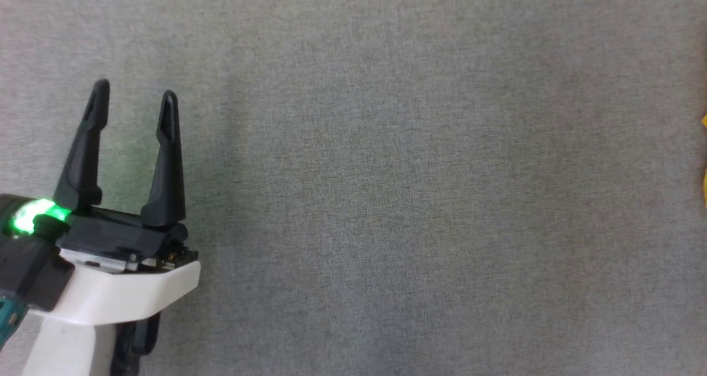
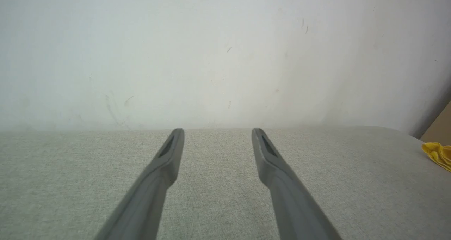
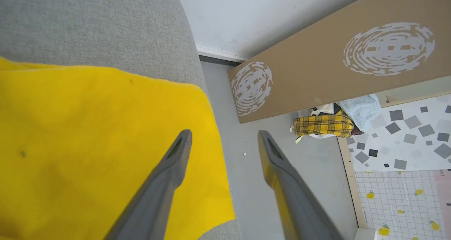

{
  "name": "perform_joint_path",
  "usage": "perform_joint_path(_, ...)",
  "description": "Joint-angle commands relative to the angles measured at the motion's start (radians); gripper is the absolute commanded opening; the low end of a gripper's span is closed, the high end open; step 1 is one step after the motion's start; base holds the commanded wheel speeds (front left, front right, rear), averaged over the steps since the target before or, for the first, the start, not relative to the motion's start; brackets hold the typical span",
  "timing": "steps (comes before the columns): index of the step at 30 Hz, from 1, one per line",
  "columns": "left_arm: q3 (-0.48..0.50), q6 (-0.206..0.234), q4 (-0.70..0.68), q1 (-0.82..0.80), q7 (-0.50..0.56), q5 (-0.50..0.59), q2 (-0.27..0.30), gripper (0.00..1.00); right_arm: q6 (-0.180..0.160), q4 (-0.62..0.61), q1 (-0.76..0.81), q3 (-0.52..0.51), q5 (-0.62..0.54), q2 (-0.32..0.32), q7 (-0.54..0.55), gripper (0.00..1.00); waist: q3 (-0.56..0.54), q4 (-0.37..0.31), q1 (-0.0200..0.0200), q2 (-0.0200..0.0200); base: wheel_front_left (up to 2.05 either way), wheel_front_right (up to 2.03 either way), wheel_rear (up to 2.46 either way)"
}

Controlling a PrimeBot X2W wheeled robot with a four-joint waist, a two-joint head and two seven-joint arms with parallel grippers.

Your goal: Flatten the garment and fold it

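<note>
Grey upholstery (image 1: pixel 386 171), perhaps sofa; white wall (image 2: pixel 211 56).

The garment (image 3: pixel 88 145) is smooth matt cloth, the surface (image 1: pixel 386 171) coarse woven fabric, the left tool (image 1: pixel 135 89) matt black plastic.

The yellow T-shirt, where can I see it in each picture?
Head view: the yellow T-shirt is a thin sliver at the right edge, about halfway down.
Left wrist view: a small crumpled bit at the right edge.
Right wrist view: big and flat, across the left half.
Shared landmark: the grey fabric surface it lies on, in all three.
</note>
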Motion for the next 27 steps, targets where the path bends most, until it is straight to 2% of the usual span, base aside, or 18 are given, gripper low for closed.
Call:
perform_joint_path(1, 0.003, -0.003, 0.005, 0.001, -0.004, -0.008, -0.006, 1.0, -0.002, 0.007, -0.013, -0.003, -0.006, 0.004, -0.007, 1.0, -0.031, 0.007, 0.0, 0.0001, 0.0, 0.0, 0.0)
perform_joint_path(5, -0.01, -0.017, 0.043, 0.023, -0.008, -0.03, -0.027, 1.0, -0.002, 0.031, -0.005, -0.002, -0.003, 0.025, -0.04, 1.0, -0.097, 0.016, 0.0, 0.0001, 0.0, 0.0, 0.0)
perform_joint_path(9, 0.008, 0.006, 0.084, 0.045, -0.012, -0.022, -0.051, 1.0, -0.002, 0.02, 0.026, -0.004, 0.01, 0.072, -0.066, 1.0, -0.174, 0.028, 0.0, 0.0001, 0.0, 0.0, 0.0)
perform_joint_path(17, 0.017, 0.015, 0.151, 0.105, -0.014, -0.013, -0.108, 1.0, -0.002, -0.092, 0.142, 0.002, 0.081, 0.211, -0.143, 1.0, -0.339, 0.064, 0.0, 0.0001, 0.0, 0.0, 0.0)
perform_joint_path(21, 0.02, 0.019, 0.178, 0.153, -0.015, 0.0, -0.136, 1.0, -0.002, -0.185, 0.225, 0.054, 0.141, 0.282, -0.215, 1.0, -0.421, 0.08, 0.0, 0.0001, 0.0, 0.0, 0.0)
perform_joint_path(27, 0.025, 0.012, 0.224, 0.223, -0.015, 0.004, -0.166, 1.0, -0.002, -0.278, 0.364, 0.171, 0.196, 0.337, -0.33, 1.0, -0.525, 0.101, 0.0, 0.0001, 0.0, 0.0, 0.0)
